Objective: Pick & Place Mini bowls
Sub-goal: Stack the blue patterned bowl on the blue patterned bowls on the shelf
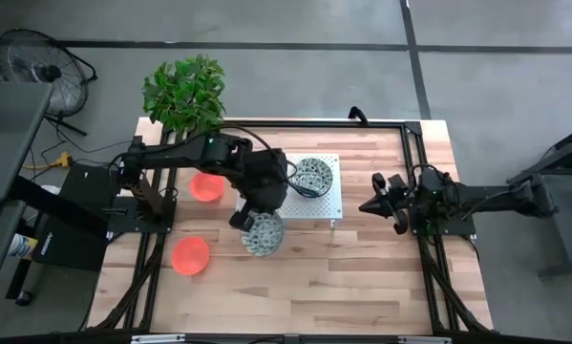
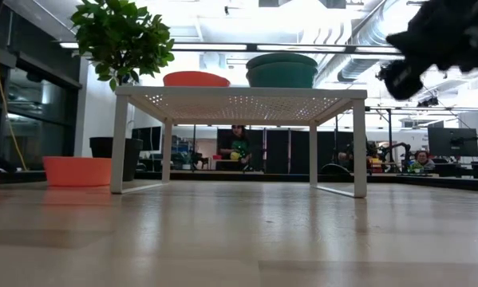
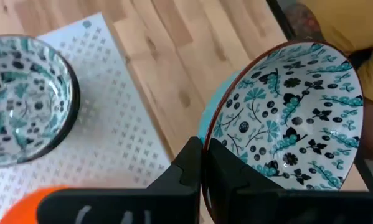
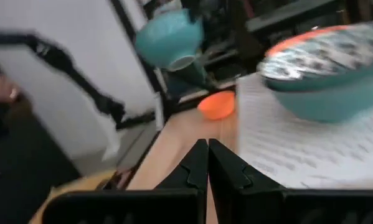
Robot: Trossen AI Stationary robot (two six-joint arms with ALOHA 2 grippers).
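Note:
My left gripper [image 1: 250, 221] [image 3: 203, 165] is shut on a patterned mini bowl [image 1: 264, 234] [image 3: 292, 106] [image 4: 170, 38], teal outside, held in the air off the near edge of the white perforated stand [image 1: 328, 205]. A second patterned bowl [image 1: 312, 175] [image 3: 18, 99] sits on the stand by its base. An orange bowl [image 2: 195, 78] also stands there, hidden under my arm in the high view. Two more orange bowls [image 1: 207, 187] [image 1: 190, 255] rest on the table left of the stand. The third patterned bowl is stacked with the second one. My right gripper [image 1: 381, 204] [image 4: 206, 158] hovers shut and empty right of the stand. My left gripper pinches the bowl's rim [image 3: 204, 144], with one finger [image 3: 230, 171] inside the bowl and the other finger [image 3: 186, 171] against its outer wall. The bowl is lifted clear and tilted, its inside turned toward the wrist camera.
A potted plant [image 1: 183, 91] stands at the table's far left corner. The stand [image 2: 239, 97] is raised on four legs with open room beneath. Bare wooden table [image 1: 362, 277] lies along the near side. People sit in the room beyond the table.

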